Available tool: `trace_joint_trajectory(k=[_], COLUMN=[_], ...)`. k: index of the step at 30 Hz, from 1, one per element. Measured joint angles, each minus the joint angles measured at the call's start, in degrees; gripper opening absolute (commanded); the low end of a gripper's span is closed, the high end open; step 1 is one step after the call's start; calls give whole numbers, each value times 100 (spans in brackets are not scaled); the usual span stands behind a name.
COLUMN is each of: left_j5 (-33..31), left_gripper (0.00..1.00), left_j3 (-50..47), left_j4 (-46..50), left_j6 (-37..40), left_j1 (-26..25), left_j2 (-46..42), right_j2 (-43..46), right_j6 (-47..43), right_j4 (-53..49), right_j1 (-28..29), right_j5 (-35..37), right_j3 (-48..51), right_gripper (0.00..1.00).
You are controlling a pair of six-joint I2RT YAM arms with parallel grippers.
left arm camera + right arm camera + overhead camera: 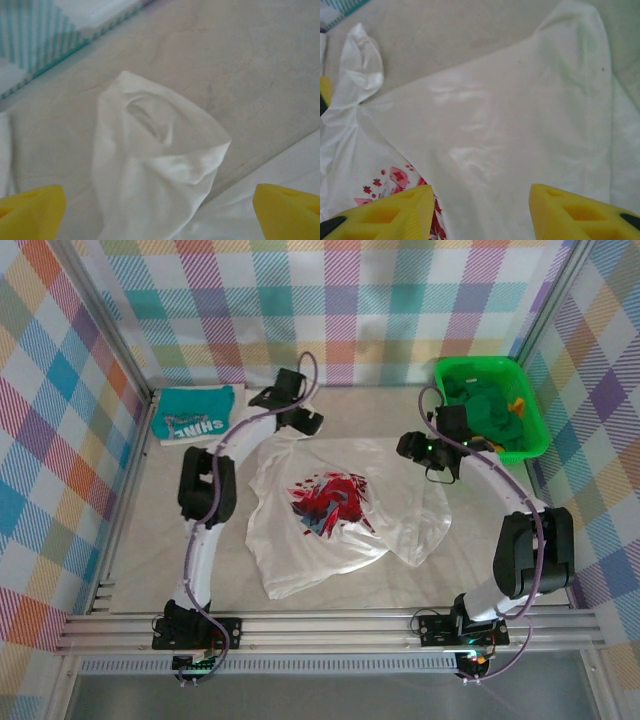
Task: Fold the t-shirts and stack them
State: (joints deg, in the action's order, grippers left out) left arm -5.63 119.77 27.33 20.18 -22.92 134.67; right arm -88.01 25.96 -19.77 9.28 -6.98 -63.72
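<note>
White t-shirt (335,510) rumpled; teal t-shirt (195,415) folded, well apart

Green plastic basket (478,363), far right corner; pale table (140,535); multicolour plaid walls (350,300); aluminium frame rail (330,625) along the near edge.

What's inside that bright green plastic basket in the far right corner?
Crumpled green cloth with a small orange patch lies in the green plastic basket; anything beneath that cloth is covered.
</note>
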Motion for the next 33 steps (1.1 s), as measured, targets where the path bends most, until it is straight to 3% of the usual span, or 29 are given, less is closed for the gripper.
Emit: trace_joint_trajectory(k=[5,8,12,15,18,22,33], left_j5=[-306,-398,-474,-566,-671,-763,-901], left_gripper=[95,92,79,44,15,0,0], left_j3=[1257,1543,1604,1628,1637,1672,1838], left_j4=[741,1045,1290,1316,1318,1307,1263], left_j6=[214,260,313,321,326,323,472], left_j1=[-240,-254,-245,-245,-245,-245,-164], left_j2=[1003,1290,1423,1482,1510,1510,1504], right_j2=[57,85,85,85,85,85,219], right_j6=[66,66,72,101,107,107,107], right_j4=[275,439,522,603,649,669,671], right_j1=[-11,-26,-46,-94,-140,-166,-254], right_j5=[-76,-166,-273,-334,-380,-426,-466], right_j3=[105,103,105,105,105,118,214], right_gripper=[54,54,54,54,54,54,55])
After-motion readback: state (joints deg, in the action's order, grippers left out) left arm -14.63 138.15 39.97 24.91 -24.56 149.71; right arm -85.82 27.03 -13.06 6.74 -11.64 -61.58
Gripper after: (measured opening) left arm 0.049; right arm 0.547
